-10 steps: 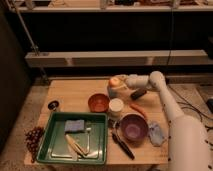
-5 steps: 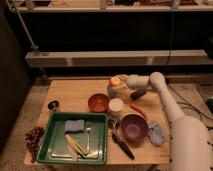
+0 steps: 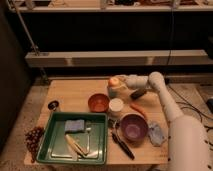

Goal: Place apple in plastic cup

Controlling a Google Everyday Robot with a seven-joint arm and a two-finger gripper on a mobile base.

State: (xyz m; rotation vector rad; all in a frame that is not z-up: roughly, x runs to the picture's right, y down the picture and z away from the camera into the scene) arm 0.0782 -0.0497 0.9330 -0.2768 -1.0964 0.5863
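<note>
The apple (image 3: 114, 81), small and orange-yellow, sits at the mouth of the pale translucent plastic cup (image 3: 113, 92), which stands at the back middle of the wooden table (image 3: 65, 92). My gripper (image 3: 122, 81) reaches in from the right at the end of the white arm (image 3: 160, 92) and is right against the apple, above the cup's rim. I cannot tell whether the apple rests in the cup or hangs from the gripper.
An orange-brown bowl (image 3: 98, 102) and an opaque white container (image 3: 116, 106) stand just in front of the cup. A carrot (image 3: 138, 110), a purple bowl (image 3: 133, 126), a black utensil (image 3: 123, 145) and a bluish cloth (image 3: 156, 134) lie to the right. A green tray (image 3: 55, 145) sits front left, with grapes (image 3: 34, 139) beside it.
The arm has shifted very slightly to the left. The apple stays at the mouth of the cup.
</note>
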